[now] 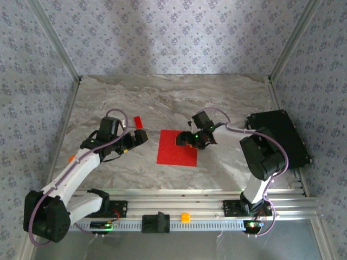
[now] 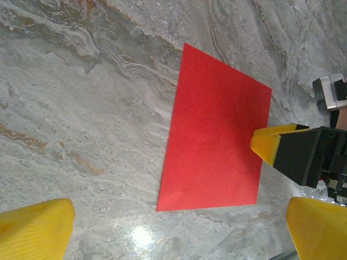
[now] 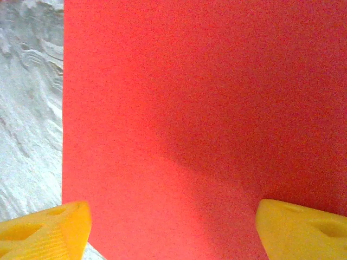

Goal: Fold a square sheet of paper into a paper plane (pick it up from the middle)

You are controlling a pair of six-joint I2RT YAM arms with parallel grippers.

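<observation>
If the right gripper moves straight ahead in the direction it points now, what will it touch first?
Most likely the square sheet of paper: the right gripper, jaws open, points onto its red surface. How close it is remains unclear.

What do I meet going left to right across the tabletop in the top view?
Left fingers → square sheet of paper → black box. The right fingers sit over the sheet's right part, and the small red block lines up with the left fingers, so both are left unplaced.

Left arm (image 1: pixel 76 167) jaws wide apart, right arm (image 1: pixel 261 154) jaws seemingly apart
</observation>
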